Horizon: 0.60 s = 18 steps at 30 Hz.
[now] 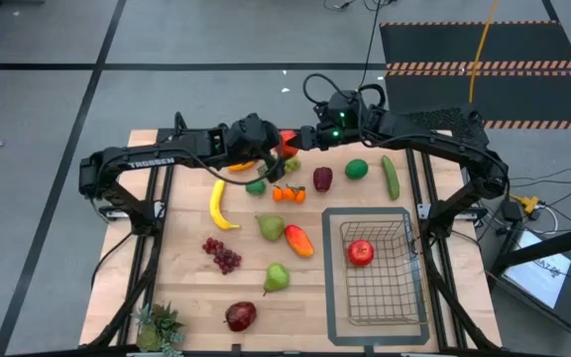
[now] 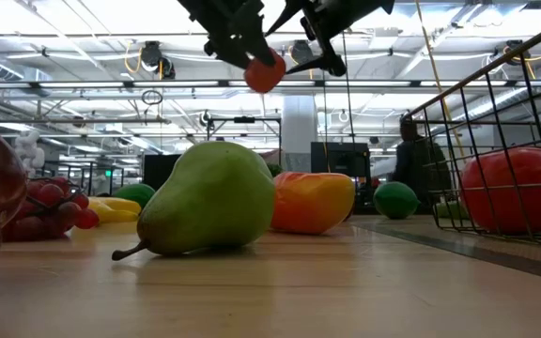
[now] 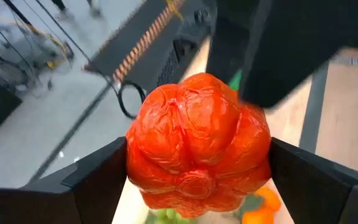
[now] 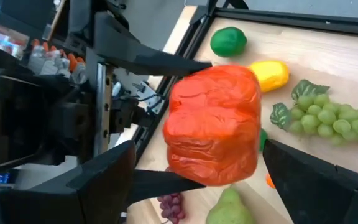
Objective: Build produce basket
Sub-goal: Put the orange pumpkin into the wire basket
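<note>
A lumpy red toy fruit hangs in the air over the table's far middle, with my left gripper shut on it. My right gripper meets it from the right, open. Its two fingers stand on either side of the fruit, apart from it. The wire basket stands at the near right and holds a red apple. More produce lies on the wood: a banana, dark grapes, two pears and a mango. My left gripper pinches the red fruit by two opposite sides between its two fingers. The fingers come from the table's left, slanting a little downward. The fruit is lifted clear, high above the table.
Below the grippers lie green grapes, small oranges, a dark red apple, a lime and a cucumber. A red apple and a spiky potted plant sit near the front left.
</note>
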Motion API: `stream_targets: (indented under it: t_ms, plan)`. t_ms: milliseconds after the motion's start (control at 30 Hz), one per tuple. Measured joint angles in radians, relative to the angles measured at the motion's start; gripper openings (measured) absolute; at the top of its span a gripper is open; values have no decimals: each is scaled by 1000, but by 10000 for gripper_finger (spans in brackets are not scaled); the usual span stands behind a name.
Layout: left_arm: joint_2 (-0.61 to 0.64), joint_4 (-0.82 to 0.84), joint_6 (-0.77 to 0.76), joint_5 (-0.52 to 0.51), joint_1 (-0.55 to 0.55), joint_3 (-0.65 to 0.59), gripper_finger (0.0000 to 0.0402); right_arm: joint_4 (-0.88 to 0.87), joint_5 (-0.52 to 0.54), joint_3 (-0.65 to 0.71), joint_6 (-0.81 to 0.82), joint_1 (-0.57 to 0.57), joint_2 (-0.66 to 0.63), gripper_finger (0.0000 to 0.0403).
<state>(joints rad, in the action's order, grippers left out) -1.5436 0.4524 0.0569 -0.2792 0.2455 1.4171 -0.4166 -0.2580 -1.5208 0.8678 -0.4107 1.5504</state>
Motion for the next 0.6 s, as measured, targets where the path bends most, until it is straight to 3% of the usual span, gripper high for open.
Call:
stream_targets:
  t_ms: [367,600]
  plan:
    - [0,-68,9,21,0,-2,356,-20,26,0,-70,0,4,348]
    - [0,-107,-16,51,-15,-2,356,-18,23,0,-99,1,4,319]
